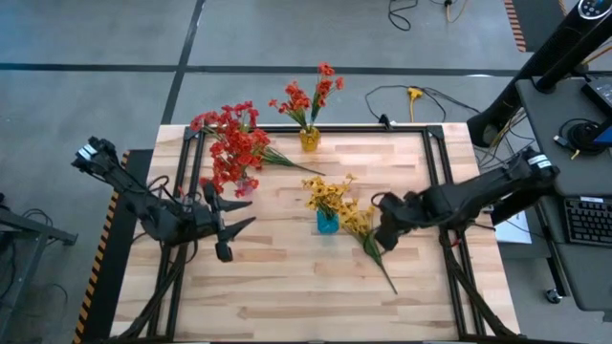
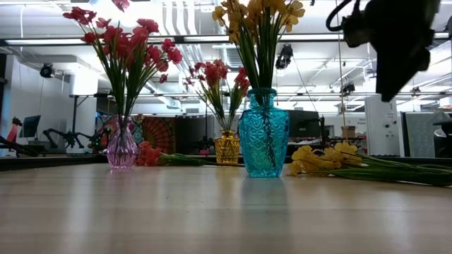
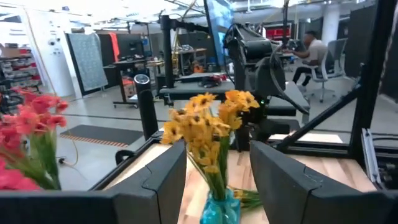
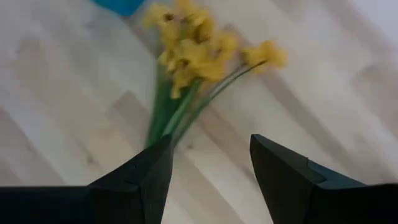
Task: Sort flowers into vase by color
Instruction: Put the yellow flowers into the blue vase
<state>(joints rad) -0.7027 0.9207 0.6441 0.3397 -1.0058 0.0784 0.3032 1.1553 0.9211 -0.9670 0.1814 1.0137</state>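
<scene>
A blue vase (image 1: 328, 223) with yellow flowers (image 1: 330, 194) stands mid-table. Right of it a loose bunch of yellow flowers (image 1: 363, 227) lies flat on the wood, its stems (image 4: 171, 115) toward the near edge. My right gripper (image 1: 381, 225) hovers open above this bunch, pointing steeply down, and touches nothing. A pink vase (image 2: 121, 148) holds red flowers (image 2: 127, 49), with loose red sprigs (image 2: 152, 155) lying beside it. A yellow vase (image 1: 309, 139) at the far edge holds orange-red flowers (image 1: 306, 96). My left gripper (image 1: 247, 212) is held level and open, left of the blue vase (image 3: 219, 208).
A black frame (image 1: 435, 162) runs around the tabletop. Bare wood (image 1: 287, 287) lies along the near edge. A desk with a keyboard (image 1: 583, 220) stands to the right of the table. A seated person (image 3: 311, 43) shows in the room beyond.
</scene>
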